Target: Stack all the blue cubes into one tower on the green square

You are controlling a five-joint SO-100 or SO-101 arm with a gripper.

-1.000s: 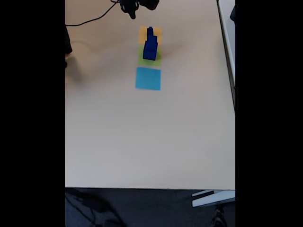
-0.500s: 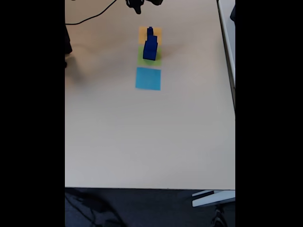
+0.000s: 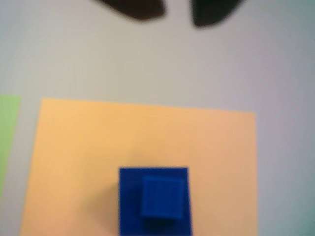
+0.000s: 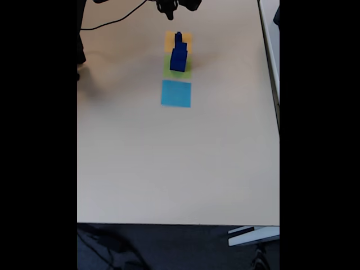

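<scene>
The table (image 4: 169, 163) is bare and wide on every side of the three patches, so ample room is offered for the arm to be drawn clear, though the far edge lies just behind the gripper (image 4: 169, 12). The small blue cube is seen on the orange-yellow square and the bigger ones on the green square (image 4: 168, 71), between the orange-yellow square (image 3: 147, 137) and the light-blue square (image 4: 176, 93). The fingers (image 3: 135, 9) are spread and empty near them, and are best lifted straight away so the small cube (image 3: 163, 197) is not brushed.

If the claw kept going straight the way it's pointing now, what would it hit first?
Probably bare table: in the wrist view the open claw points at empty surface beyond the orange-yellow square, clear of the blue cubes. Depth is uncertain.
</scene>
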